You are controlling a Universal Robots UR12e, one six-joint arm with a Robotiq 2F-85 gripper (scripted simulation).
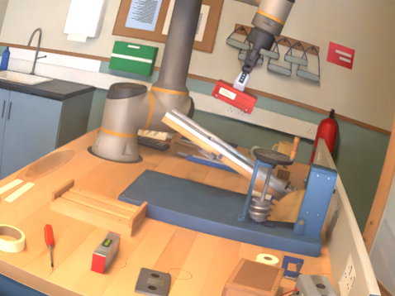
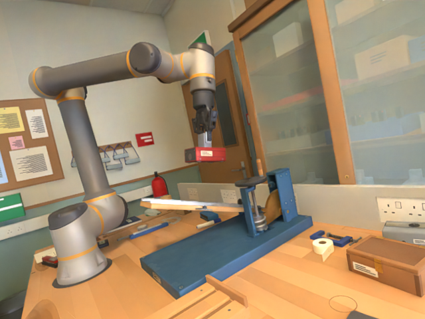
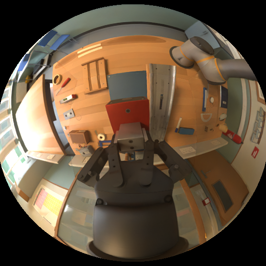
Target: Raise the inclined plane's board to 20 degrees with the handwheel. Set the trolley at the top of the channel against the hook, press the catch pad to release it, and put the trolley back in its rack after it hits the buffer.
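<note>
I hold the red trolley (image 1: 234, 96) (image 2: 205, 154) (image 3: 127, 114) by the grey block on its top, high in the air above the inclined plane. My gripper (image 1: 243, 78) (image 2: 205, 132) (image 3: 131, 142) is closed on that block. Below, the raised board (image 1: 215, 149) (image 2: 192, 205) (image 3: 160, 99) with its metal channel slopes up from the blue upright toward the arm's base. The black handwheel (image 1: 272, 157) (image 2: 250, 181) sits on its screw beside the upright. The wooden rack (image 1: 99, 206) (image 3: 95, 75) lies empty on the bench, to the left of the blue base (image 1: 206, 206) (image 2: 219, 247).
The arm's base (image 1: 124, 124) (image 2: 77, 247) stands behind the apparatus. On the near bench lie a tape roll (image 1: 10, 238), a red screwdriver (image 1: 49, 242), a spirit level (image 1: 105, 251), a small scale (image 1: 153, 282) and a wooden box (image 1: 254, 279) (image 2: 388, 262). A socket rail (image 1: 343, 231) edges the right side.
</note>
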